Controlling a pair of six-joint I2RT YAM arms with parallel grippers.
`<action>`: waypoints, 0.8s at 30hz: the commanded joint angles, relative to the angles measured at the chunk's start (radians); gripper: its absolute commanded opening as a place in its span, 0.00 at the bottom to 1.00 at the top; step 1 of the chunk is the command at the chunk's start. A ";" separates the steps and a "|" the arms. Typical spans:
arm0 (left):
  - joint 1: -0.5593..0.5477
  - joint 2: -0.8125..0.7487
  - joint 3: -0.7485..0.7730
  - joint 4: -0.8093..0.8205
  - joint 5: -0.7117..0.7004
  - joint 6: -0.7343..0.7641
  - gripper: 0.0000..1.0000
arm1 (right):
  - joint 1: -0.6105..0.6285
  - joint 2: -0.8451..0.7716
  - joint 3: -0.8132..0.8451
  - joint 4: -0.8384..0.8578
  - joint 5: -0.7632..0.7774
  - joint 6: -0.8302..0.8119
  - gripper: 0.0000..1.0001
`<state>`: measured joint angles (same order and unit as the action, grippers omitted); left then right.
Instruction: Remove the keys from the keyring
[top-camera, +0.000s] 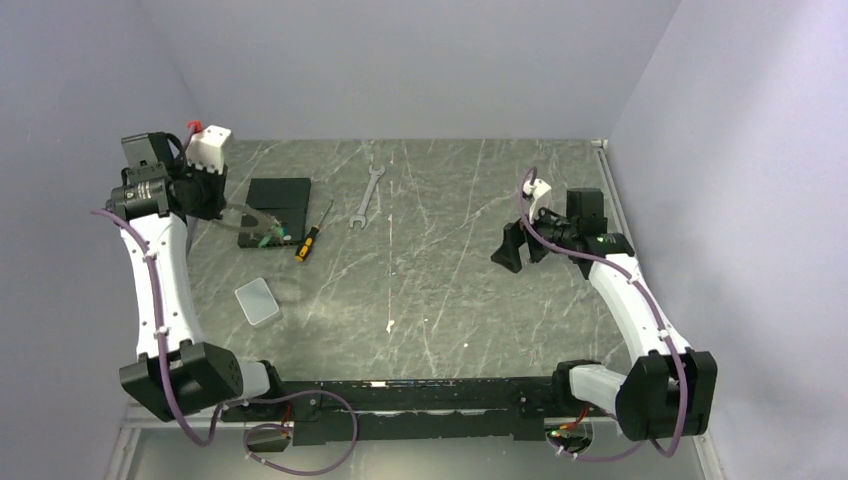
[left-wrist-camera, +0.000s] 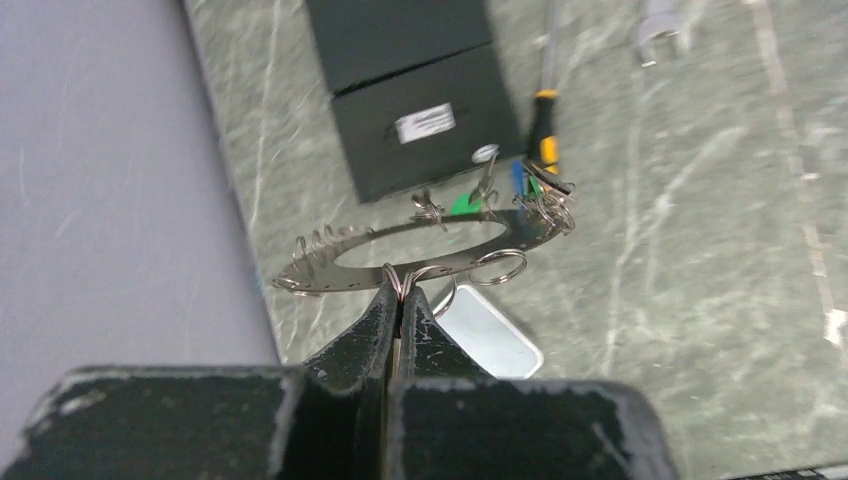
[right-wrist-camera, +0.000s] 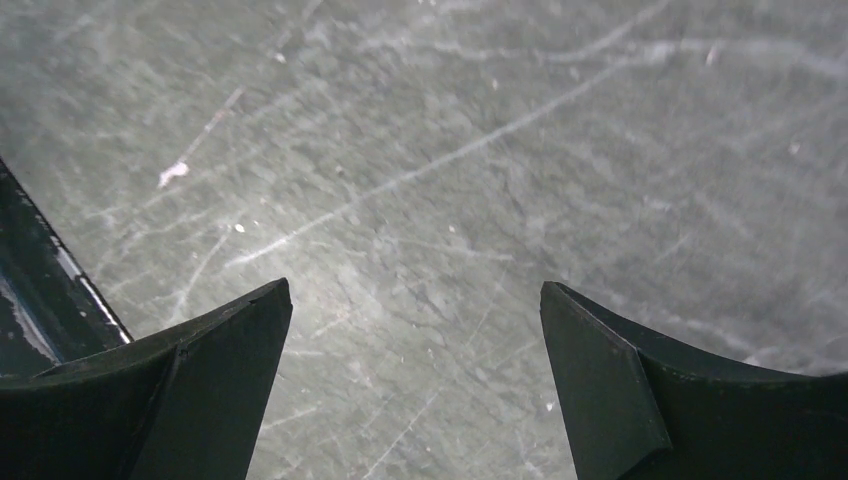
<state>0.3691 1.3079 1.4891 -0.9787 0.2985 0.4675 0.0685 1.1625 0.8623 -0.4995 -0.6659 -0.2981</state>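
Note:
My left gripper (left-wrist-camera: 400, 292) is shut on the near rim of the keyring (left-wrist-camera: 340, 262), where small wire rings loop through it. The keyring is a flat dark-grey metal hoop with holes, held roughly level above the table. The keys, one with a green head (left-wrist-camera: 462, 205) and one with a blue head (left-wrist-camera: 518, 178), hang at its far right side. In the top view the left gripper (top-camera: 232, 212) holds the keyring (top-camera: 256, 224) at the far left of the table, to the left of a black box. My right gripper (top-camera: 512, 250) is open and empty over bare table (right-wrist-camera: 415, 300).
A black box (left-wrist-camera: 410, 90) lies just beyond the keyring. A yellow-handled screwdriver (top-camera: 313, 232) lies to its right. A silver wrench (top-camera: 367, 197) lies further right. A clear plastic case (top-camera: 258, 301) lies nearer the arms. The left wall is close to the left arm.

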 joint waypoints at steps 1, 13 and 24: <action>-0.076 -0.063 0.116 -0.069 0.159 -0.053 0.00 | 0.007 -0.063 0.114 0.006 -0.134 -0.014 1.00; -0.211 -0.057 0.216 -0.120 0.429 -0.228 0.00 | 0.237 -0.036 0.319 0.038 -0.105 0.072 1.00; -0.386 -0.029 0.148 -0.080 0.430 -0.360 0.00 | 0.518 0.173 0.569 -0.002 0.064 0.141 0.95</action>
<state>0.0490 1.2797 1.6516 -1.1065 0.7097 0.2016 0.5259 1.2755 1.3334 -0.5018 -0.6697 -0.2062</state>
